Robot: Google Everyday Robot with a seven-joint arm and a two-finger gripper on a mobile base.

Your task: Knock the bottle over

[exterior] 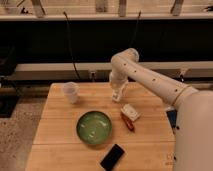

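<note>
My gripper hangs from the white arm over the far middle of the wooden table, pointing down. A slim whitish shape at the gripper's tip, leaning to the right, looks like the bottle. I cannot tell it clearly apart from the gripper. The wider translucent plastic cup stands upright at the far left of the table, well apart from the gripper.
A green bowl sits in the middle of the table. A black phone lies near the front edge. A white packet and a red-orange snack bar lie right of the bowl. A dark wall with cables runs behind the table.
</note>
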